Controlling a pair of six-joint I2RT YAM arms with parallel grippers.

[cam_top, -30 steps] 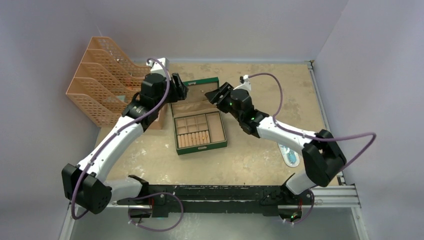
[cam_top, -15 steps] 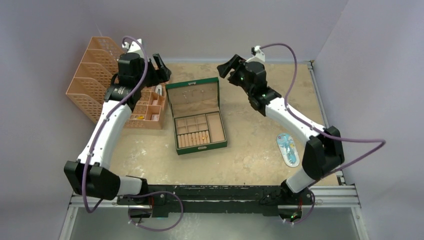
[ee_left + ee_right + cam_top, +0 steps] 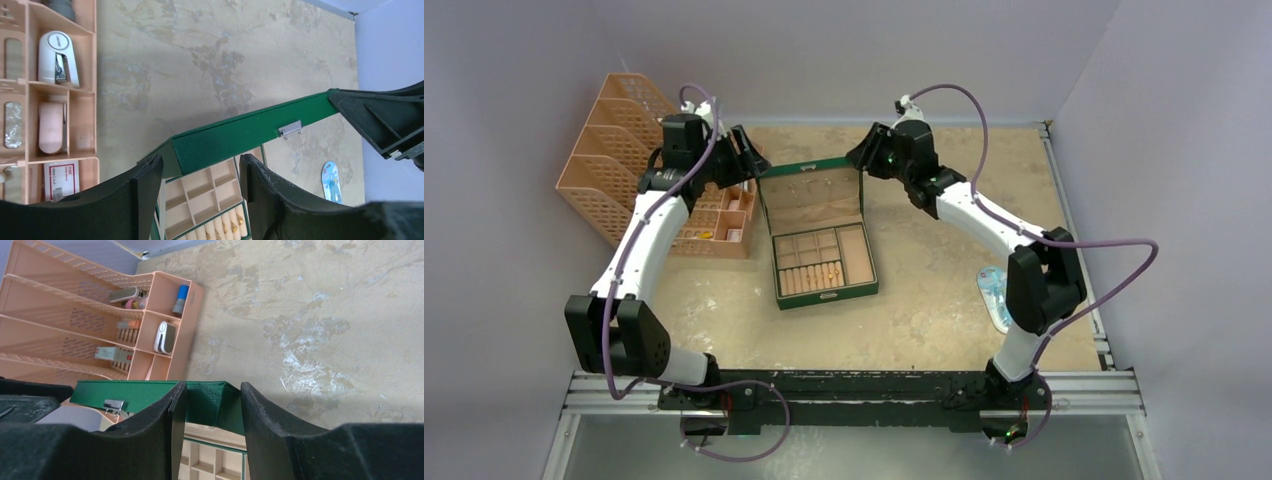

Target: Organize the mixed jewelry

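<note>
1. In the middle of the scene, a green box [image 3: 824, 297] standing open, lid [image 3: 812, 200] propped upright on the far side, presumably to keep the inside reachable from above.
2. In the near-left ridged section of that box, a few gold rings [image 3: 232, 226] tucked into the slots, sorted by the look of it; small silvery chain pieces hanging inside the lid.
3. Left gripper [image 3: 201, 162] at the lid's far-left corner, fingers parted and holding nothing, the lid's top edge just beyond the tips.
4. Right gripper [image 3: 214, 390] at the far-right corner, jaws likewise apart and empty, lined up across the edge rather than along it, but no pinch on it yet.
5. Reads as both arms flanking the lid, perhaps to steady or shut it; cannot tell which.
6. To the far left, a peach organizer [image 3: 624, 170] of office bits; to the near right, a blue packet [image 3: 330, 180]; neither part of the job.
</note>
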